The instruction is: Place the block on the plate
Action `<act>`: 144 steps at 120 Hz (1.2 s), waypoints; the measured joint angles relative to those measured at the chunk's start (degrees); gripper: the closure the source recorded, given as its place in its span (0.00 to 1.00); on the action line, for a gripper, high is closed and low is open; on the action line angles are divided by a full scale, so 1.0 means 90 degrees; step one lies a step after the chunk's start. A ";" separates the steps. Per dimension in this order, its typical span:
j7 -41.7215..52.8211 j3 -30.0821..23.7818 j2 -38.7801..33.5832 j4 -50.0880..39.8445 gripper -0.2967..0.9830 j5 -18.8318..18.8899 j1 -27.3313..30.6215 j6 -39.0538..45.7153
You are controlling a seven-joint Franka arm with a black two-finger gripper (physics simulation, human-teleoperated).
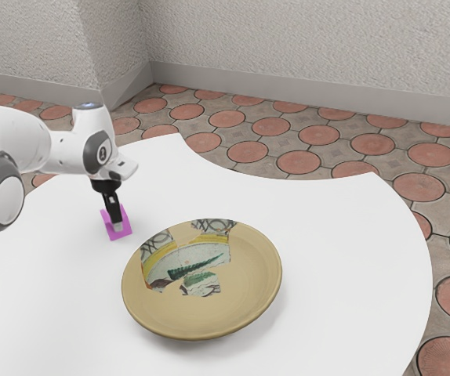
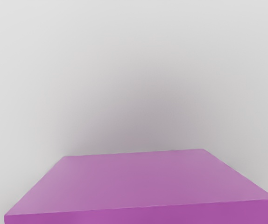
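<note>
Reaching down at the block, the black gripper stands in the exterior view's left half, with its lower end overlapping the block's near side. The purple-pink block shows around that lower end; whether it touches the white table or hangs just above it, I cannot tell. In the wrist view the block lies close under my hand, its flat top and one side face visible. A tan plate with a patterned centre rests on the table, apart from the block and toward the exterior view's right. The gripper's far side is hidden.
The white table has a curved edge, with bare surface between block and plate and beyond the plate. Past it are a floor of round reddish tiles and a pale textured wall.
</note>
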 joint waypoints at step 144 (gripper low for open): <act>-0.0082 -0.0284 -0.3029 -0.2171 0.44 -0.0105 -0.1647 -0.0904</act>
